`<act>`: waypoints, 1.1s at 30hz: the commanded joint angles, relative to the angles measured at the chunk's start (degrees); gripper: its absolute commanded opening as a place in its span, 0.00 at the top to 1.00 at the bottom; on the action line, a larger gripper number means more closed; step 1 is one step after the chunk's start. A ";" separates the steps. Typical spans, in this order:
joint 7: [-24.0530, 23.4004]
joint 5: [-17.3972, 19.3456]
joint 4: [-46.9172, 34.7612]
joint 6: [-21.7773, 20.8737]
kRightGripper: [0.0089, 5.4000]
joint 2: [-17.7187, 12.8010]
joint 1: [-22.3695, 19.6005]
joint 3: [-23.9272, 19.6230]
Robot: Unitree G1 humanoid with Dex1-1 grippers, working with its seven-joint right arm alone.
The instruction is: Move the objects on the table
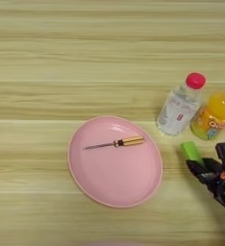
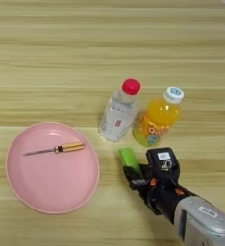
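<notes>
The green block (image 2: 129, 157) is held in the gripper's fingers just above the table (image 2: 47, 57), just in front of the two bottles and a little to the right of the pink plate (image 2: 18, 192), and its long axis runs from the far left to the near right, tilted slightly off straight. Its near end meets the black fingers of the gripper (image 2: 135, 178), which sits directly on the near-right side of the block, so the block lies up and a touch left from the claw, almost in line with the way the fingers point. One finger seems to lie along the block's near edge, with the other lower down, and they are closed on the block. The right arm is the only one in sight; its silver forearm (image 2: 206, 223) enters from the bottom right corner and reaches diagonally up and left, low over the wood. The screwdriver (image 2: 54, 149) rests inside the plate, well apart from the claw, its yellow handle pointing right and its thin shaft pointing left. Behind the block, the clear bottle with the red cap (image 2: 119, 113) and the orange juice bottle (image 2: 157, 121) stand close together, the juice bottle nearest the claw, which I judge leaves little room for a careless lift.
</notes>
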 commanded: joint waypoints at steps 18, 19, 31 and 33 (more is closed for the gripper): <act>-1.42 -4.86 5.75 -7.37 0.74 -1.39 -1.51 3.50; -1.41 -4.89 5.87 -7.45 0.74 -1.37 -1.51 3.61; -1.39 -4.92 6.18 -7.90 0.62 -1.70 -1.60 3.61; -1.36 -4.94 6.02 -7.84 0.60 -1.82 -1.63 3.62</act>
